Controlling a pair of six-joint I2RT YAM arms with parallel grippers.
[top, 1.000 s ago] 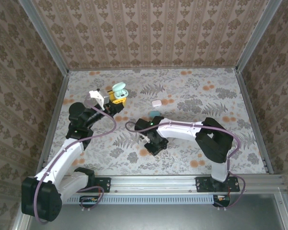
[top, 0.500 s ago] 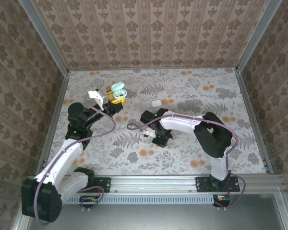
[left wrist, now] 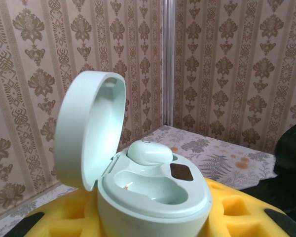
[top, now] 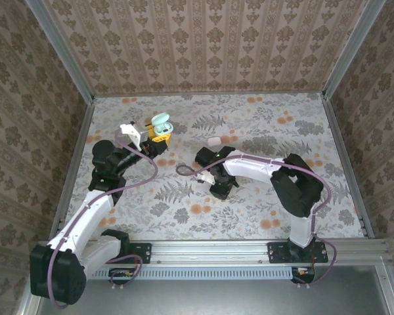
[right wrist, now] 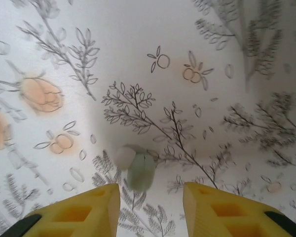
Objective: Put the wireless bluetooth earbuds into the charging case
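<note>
My left gripper [top: 159, 133] is shut on the mint charging case [top: 161, 123], held up at the back left with its lid [left wrist: 89, 128] open. In the left wrist view one earbud [left wrist: 148, 152] sits in the far socket, and the near socket [left wrist: 155, 185] is empty. The yellow pads [left wrist: 79, 217] press the case from both sides. My right gripper [right wrist: 150, 210] hangs open just above the tablecloth at mid table [top: 220, 187]. A second pale teal earbud [right wrist: 140, 170] with a white tip lies on the cloth just ahead of the fingertips, nearer the left finger [right wrist: 89, 212], touching neither.
A small whitish pebble-shaped case [top: 215, 140] lies on the cloth behind the right arm. Patterned walls close in the table [top: 282, 125] on the left, back and right. An aluminium rail [top: 217, 249] runs along the near edge.
The right gripper has moved back and to the right over the cloth, and its wrist has turned. The left arm still holds the open case in about the same place.
</note>
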